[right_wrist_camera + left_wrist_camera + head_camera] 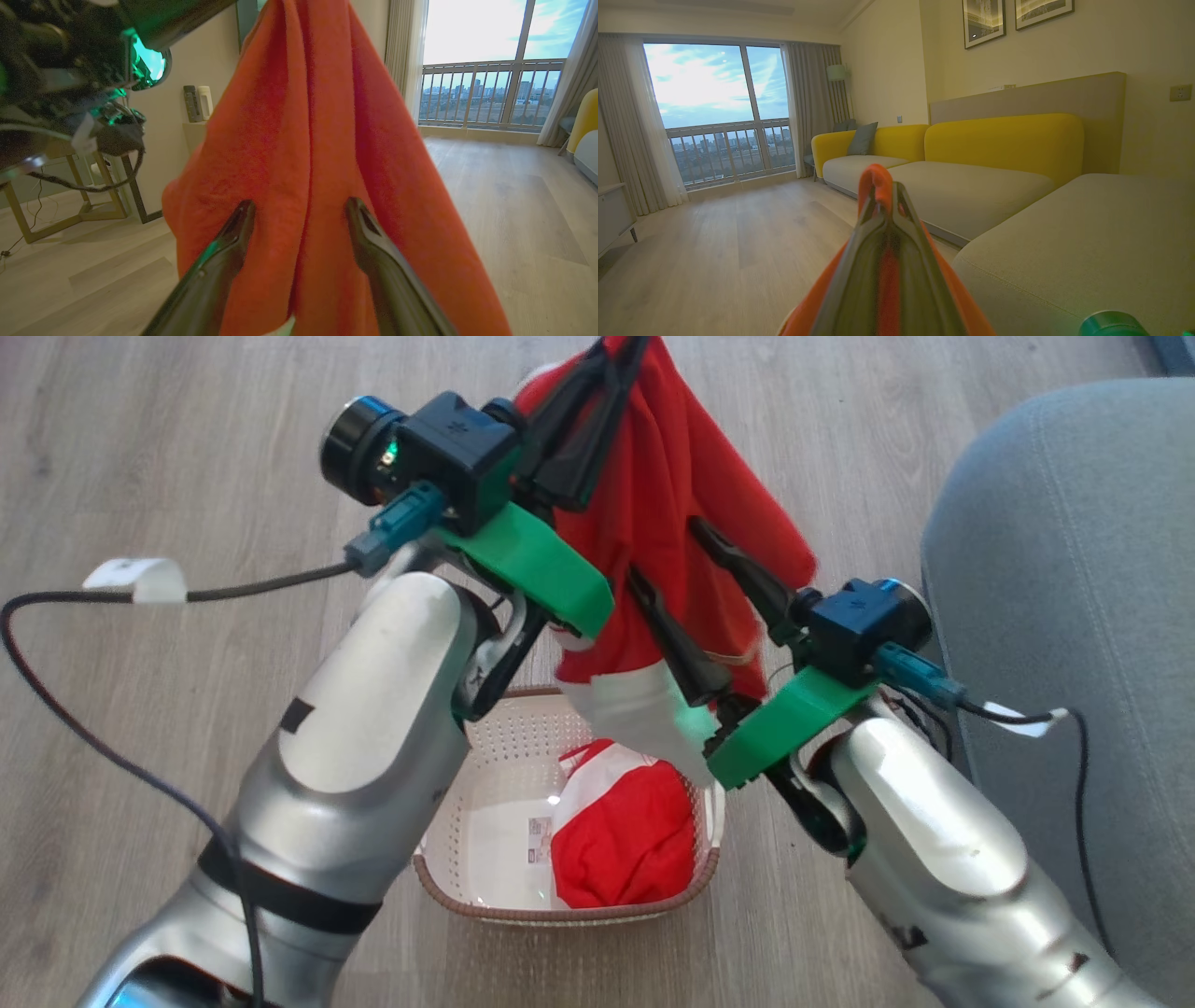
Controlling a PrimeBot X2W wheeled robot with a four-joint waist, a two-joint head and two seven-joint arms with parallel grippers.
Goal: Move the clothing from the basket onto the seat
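My left gripper (611, 359) is raised high and shut on a red garment (672, 476), which hangs from it with a white hem above the basket. The left wrist view shows that gripper (882, 196) closed, with red cloth (876, 175) poking past the tips. My right gripper (665, 553) is open, its fingers spread on the hanging cloth. In the right wrist view a fold of the garment (299, 116) lies between them. A second red and white garment (621, 845) lies in the cream basket (485, 910) on the floor. The grey-green seat (1064, 569) is at the right.
The basket stands on a pale wood floor (168, 457). Dark cables (56, 681) trail from both wrists. The seat cushion (1087, 242) continues into a long sofa with yellow backs (999, 140). A wooden-legged table (70, 205) stands by the wall.
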